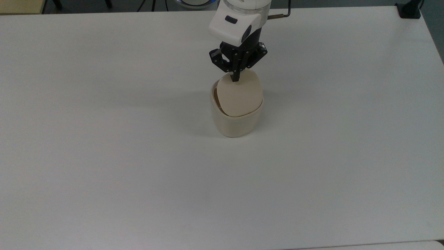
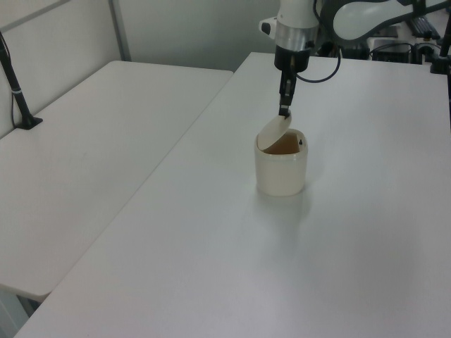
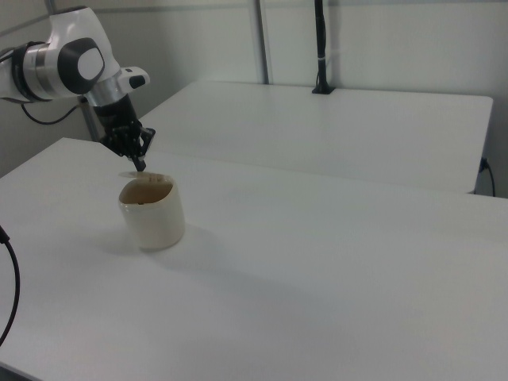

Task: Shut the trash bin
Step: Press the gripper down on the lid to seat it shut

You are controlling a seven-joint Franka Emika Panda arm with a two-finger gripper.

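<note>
The cream-beige trash bin (image 1: 236,123) stands upright near the middle of the white table (image 1: 104,156). Its flat lid (image 1: 239,95) leans at a slant over the opening, leaving a gap on the top view's left where the brown inside shows. My gripper (image 1: 236,78) is shut, and its joined fingertips touch the lid's raised far edge from above. In the left view the lid (image 2: 274,129) tilts over the bin (image 2: 280,172), under the gripper (image 2: 284,110). The right view has the gripper (image 3: 140,165) just above the bin's (image 3: 153,214) rim.
A second white table (image 2: 84,162) adjoins this one along a seam. A black clamp post (image 2: 17,84) stands on the second table's far side. Another black mount (image 1: 409,10) sits at the top view's upper right corner. A dark cable (image 3: 8,302) hangs at the right view's left.
</note>
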